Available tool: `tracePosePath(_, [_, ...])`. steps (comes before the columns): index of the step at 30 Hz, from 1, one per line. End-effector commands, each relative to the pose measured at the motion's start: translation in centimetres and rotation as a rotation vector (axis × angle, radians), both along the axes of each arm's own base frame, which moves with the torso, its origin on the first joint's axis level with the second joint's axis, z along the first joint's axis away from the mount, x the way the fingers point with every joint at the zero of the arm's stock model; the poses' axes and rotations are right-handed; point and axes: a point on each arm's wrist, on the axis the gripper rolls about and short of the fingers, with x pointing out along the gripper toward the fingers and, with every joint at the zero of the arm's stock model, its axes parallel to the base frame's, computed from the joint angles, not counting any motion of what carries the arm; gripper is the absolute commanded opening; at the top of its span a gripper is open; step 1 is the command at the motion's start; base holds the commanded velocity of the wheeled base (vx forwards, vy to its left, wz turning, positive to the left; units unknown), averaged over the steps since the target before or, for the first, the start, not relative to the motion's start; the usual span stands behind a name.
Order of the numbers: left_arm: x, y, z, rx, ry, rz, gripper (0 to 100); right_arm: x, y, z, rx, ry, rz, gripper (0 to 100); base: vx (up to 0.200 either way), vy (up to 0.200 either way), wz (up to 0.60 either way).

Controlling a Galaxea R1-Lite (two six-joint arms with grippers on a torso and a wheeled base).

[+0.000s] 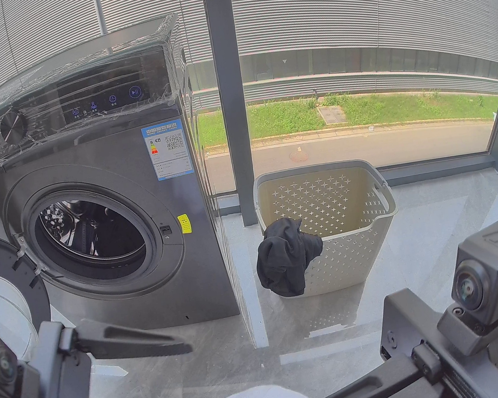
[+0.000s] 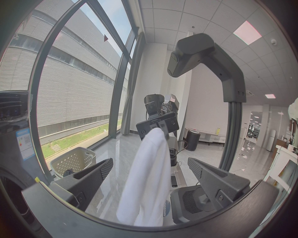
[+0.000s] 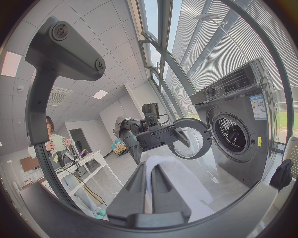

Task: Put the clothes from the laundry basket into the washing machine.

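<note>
right gripper (image 3: 150,173): clamped on white cloth (image 3: 186,182)
left gripper (image 2: 149,161): spread, empty
black garment (image 1: 286,259): over beige perforated laundry basket (image 1: 356,254) rim
grey washing machine (image 1: 202,259): door open

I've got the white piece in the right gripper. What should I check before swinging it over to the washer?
1. Grip: right gripper shut on the white garment: ok.
2. Access: washing machine door swung open: ok.
3. Entry: drum opening unobstructed: ok; there are dark shapes inside, cannot tell what.
4. Path: not ok; the left gripper, open and empty, sits between the garment and the door.
5. Drag: garment's lower end off the floor: cannot tell.
6. Remaining: laundry basket emptied: not ok; a black garment hangs over its rim.
</note>
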Motion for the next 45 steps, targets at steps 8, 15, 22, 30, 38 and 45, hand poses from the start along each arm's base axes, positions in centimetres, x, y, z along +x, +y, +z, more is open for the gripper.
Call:
tracePosePath(8, [3.8, -4.3, -3.3, 0.077, 0.085, -0.050, 100, 0.2, 0.4, 0.4, 0.010, -0.003, 0.004, 0, 0.000, 0.000, 0.00])
tracePosePath(15, [5.0, -6.0, -3.8, 0.053, 0.055, -0.073, 100, 0.3, 1.8, 0.4, 0.008, -0.002, 0.030, 0, 0.000, 0.000, 0.00])
tracePosePath(22, [5.0, -7.1, -4.2, 0.053, 0.055, -0.111, 100, 0.5, 2.7, -0.2, -0.016, 0.011, 0.038, 0, 0.000, 0.000, 0.00])
tracePosePath(30, [4.8, -7.4, -4.6, 0.058, 0.064, -0.153, 0, 0.9, 2.7, -0.4, -0.025, 0.037, 0.021, 0, 0.000, 0.000, 0.00])
tracePosePath(38, [5.1, -7.6, -4.6, 0.059, 0.066, -0.149, 0, 1.2, 2.6, -0.4, -0.024, 0.037, 0.008, 0, 0.000, 0.000, 0.00])
tracePosePath(45, [5.3, -7.8, -4.4, 0.054, 0.064, -0.144, 0, 1.3, 2.6, -0.2, -0.018, 0.034, 0.001, 0, 0.000, 0.000, 0.00])
